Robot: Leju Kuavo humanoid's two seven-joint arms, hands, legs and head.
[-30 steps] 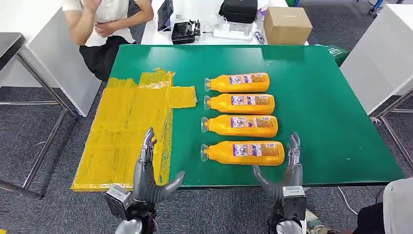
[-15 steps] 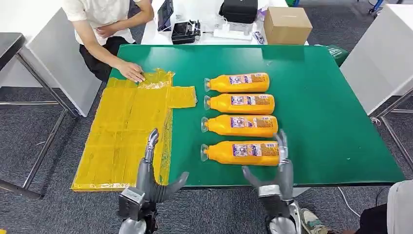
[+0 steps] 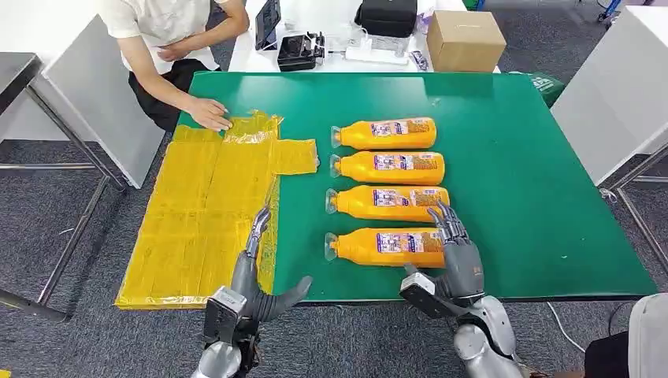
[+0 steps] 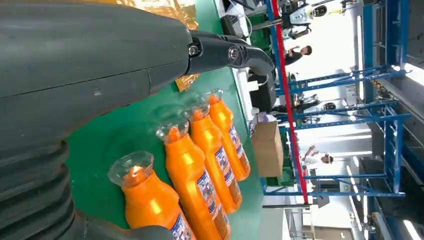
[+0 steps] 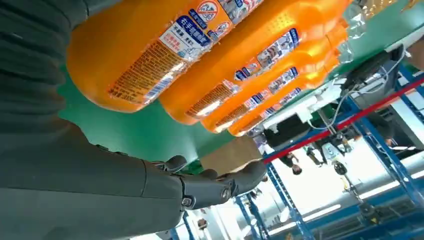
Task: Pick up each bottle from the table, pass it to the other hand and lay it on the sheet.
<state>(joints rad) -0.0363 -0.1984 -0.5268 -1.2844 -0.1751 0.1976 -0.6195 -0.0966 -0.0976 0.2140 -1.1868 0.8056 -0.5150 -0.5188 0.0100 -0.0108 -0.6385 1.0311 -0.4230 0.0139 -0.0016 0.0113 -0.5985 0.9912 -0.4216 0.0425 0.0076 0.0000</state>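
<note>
Table: green, with four orange bottles lying on their sides in a row, caps toward 9 o'clock.
Nearest bottle: at the 6 o'clock end of the row, just beside the next bottle.
Far bottles: third bottle, and last bottle at 12 o'clock.
Right hand: over the label end of the nearest bottle, at 3 o'clock of it. Fingers are spread and stretched out. It holds nothing. I cannot tell if it touches the bottle.
Left hand: at the table's near edge, 9 o'clock of the nearest bottle. Fingers are straight, thumb out. It holds nothing.
Sheet: yellow, on the 9 o'clock side of the table, with no bottle on it.
Person's hand: flat on the sheet's far corner, at 12 o'clock.
</note>
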